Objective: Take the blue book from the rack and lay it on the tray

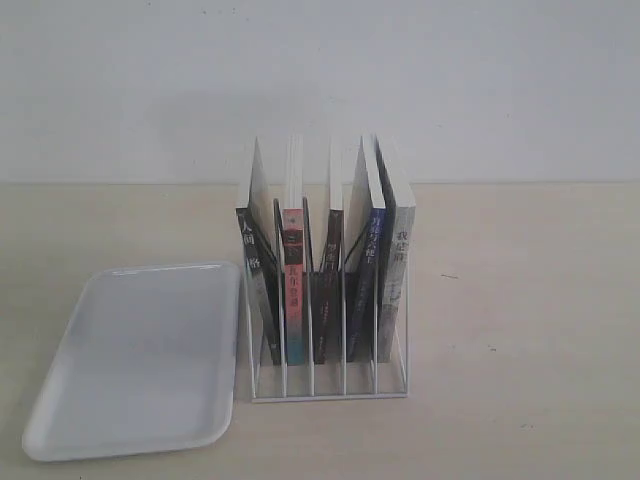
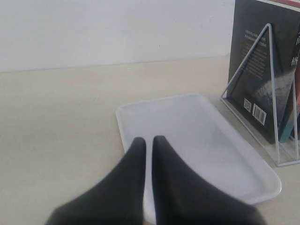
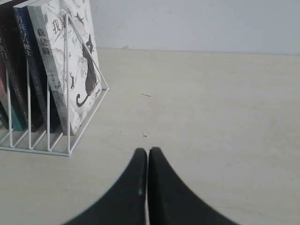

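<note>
The white wire rack (image 1: 330, 397) stands mid-table with several books upright in its slots. The blue book (image 1: 365, 285) is second from the right and shows only its dark blue spine; its cover is hidden between neighbours. In the right wrist view the blue book (image 3: 29, 56) stands behind the rack's (image 3: 67, 84) rods. The white tray (image 1: 140, 360) lies flat and bare to the rack's left. My left gripper (image 2: 148, 140) is shut with nothing in it, held back in front of the tray. My right gripper (image 3: 147, 152) is shut on nothing, held back nearer the front than the rack. Neither gripper shows in the exterior view.
A white-grey book with a cat drawing (image 3: 75, 61) fills the rack's outer right slot, touching the blue book. A red-spined book (image 1: 293, 280) and a dark book (image 1: 330, 290) stand further left. A dark back cover (image 2: 255, 79) faces the tray. A pale wall runs behind the table.
</note>
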Robot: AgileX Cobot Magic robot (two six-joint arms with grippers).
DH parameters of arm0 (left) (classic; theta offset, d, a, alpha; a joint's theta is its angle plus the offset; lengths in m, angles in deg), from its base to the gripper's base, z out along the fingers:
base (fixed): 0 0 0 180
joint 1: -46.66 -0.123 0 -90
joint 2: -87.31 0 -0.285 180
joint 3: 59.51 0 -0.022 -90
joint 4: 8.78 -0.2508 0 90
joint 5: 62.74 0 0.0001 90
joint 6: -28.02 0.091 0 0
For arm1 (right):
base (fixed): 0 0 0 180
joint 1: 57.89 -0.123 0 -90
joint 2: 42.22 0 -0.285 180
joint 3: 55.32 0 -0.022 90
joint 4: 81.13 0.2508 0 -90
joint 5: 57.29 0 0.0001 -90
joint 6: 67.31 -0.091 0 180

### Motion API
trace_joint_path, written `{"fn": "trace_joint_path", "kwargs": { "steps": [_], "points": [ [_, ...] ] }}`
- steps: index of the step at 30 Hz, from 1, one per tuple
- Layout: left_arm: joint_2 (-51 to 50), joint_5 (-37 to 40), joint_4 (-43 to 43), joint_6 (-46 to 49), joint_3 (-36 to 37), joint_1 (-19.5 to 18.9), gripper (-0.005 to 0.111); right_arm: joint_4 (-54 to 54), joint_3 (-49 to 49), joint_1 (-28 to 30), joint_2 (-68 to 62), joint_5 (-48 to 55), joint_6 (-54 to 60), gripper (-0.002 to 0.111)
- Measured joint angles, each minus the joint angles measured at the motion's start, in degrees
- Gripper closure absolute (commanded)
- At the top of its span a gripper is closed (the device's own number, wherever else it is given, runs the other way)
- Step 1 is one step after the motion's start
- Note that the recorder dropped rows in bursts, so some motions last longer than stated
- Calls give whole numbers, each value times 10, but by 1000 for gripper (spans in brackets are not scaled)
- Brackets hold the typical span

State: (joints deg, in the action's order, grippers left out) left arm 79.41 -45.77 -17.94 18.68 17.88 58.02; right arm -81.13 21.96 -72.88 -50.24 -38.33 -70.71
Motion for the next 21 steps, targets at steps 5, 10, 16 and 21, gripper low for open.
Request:
{"fn": "trace_joint_path", "kwargs": {
  "steps": [5,10,16,21],
  "points": [
    [0,0,4,-2,0,0,103,0,0,0,0,0,0,108],
    [0,5,67,-17,-56,0,103,0,0,0,0,0,0,108],
    [1,-10,141,-21,-179,0,103,0,0,0,0,0,0,108],
    [1,-101,147,-21,-193,0,103,0,0,0,0,0,0,108]
  ]
}}
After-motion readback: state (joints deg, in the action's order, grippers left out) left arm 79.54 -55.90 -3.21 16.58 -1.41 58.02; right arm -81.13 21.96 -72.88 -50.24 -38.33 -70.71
